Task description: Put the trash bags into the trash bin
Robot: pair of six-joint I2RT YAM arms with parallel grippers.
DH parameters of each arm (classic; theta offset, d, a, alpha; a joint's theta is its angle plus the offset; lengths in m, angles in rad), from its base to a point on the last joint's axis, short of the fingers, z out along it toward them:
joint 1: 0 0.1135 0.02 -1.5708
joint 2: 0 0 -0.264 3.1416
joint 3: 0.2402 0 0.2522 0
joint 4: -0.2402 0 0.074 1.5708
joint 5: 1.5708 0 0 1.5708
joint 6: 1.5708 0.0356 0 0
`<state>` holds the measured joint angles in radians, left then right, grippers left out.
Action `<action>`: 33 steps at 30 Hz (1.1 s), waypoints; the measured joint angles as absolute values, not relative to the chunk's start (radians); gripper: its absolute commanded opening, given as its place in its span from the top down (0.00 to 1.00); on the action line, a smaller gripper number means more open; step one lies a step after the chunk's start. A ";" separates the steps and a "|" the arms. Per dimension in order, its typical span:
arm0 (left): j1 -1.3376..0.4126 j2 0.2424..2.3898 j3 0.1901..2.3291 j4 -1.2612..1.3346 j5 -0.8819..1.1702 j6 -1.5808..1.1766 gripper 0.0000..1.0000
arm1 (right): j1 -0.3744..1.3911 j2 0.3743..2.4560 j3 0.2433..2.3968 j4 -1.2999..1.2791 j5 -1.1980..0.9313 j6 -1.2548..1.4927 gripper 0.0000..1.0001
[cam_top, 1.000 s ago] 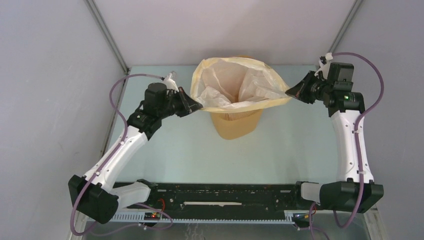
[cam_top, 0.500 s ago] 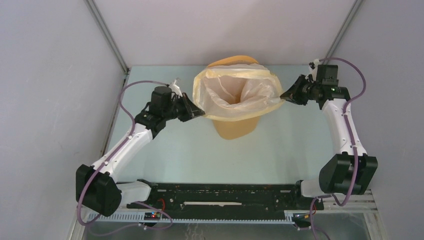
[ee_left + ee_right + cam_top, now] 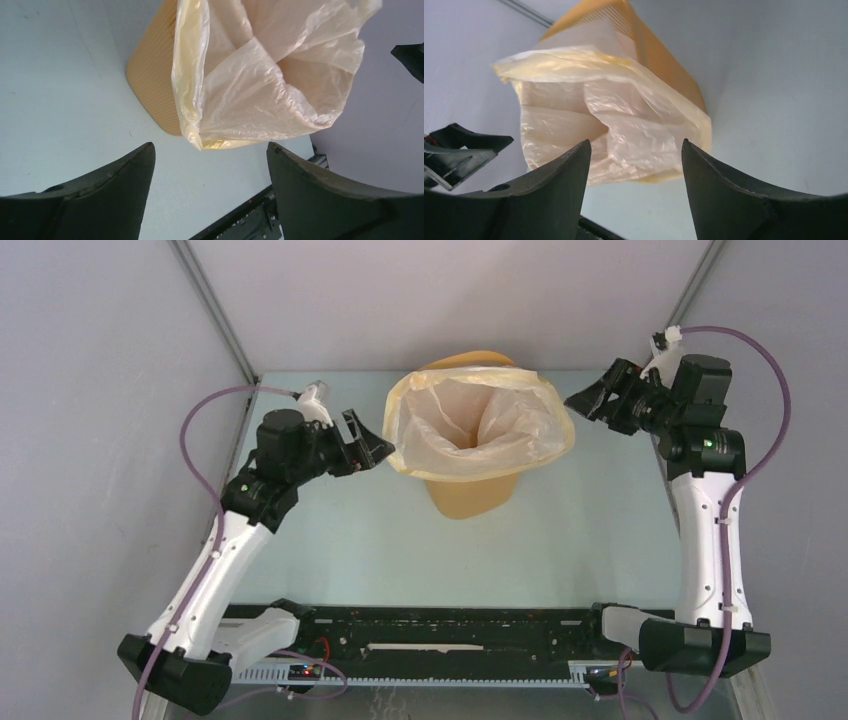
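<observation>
On the pale bench point(image 3: 600, 530) the yellow-orange trash bin point(image 3: 470, 495) stands between the arms. The translucent trash bag point(image 3: 480, 425) hangs inside it, its yellow band folded out over the near and side rims while the far rim shows bare. Half a second ago both pincers gripped that band. Now the left pincer point(image 3: 375, 445) and right pincer point(image 3: 588, 403) have drawn back, jaws apart and empty, elbows raised, so the lining looks nearly done.

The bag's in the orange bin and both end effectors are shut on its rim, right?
No. The bag is in the orange bin, but the left end effector and right end effector are open and clear of its rim, as both wrist views show.
</observation>
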<state>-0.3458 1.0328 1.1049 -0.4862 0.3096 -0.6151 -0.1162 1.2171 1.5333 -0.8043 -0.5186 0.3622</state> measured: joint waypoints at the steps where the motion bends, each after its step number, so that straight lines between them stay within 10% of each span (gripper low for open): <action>1: -0.344 1.018 1.114 -0.492 0.290 -0.598 0.10 | -0.114 1.211 1.530 -0.778 -0.535 0.355 0.24; 22: -0.313 1.409 1.477 -0.459 0.217 -0.399 0.22 | 0.196 1.465 1.682 -0.513 -0.422 -0.255 0.26; 33: -0.313 1.541 1.579 -0.471 0.191 -0.366 0.49 | 0.210 1.600 1.768 -0.475 -0.370 -0.191 0.60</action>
<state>-0.3126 1.5414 1.5787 -0.4706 0.1913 -0.3660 0.2100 1.5997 1.7679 -0.4747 -0.3698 -0.1913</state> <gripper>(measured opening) 0.592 0.407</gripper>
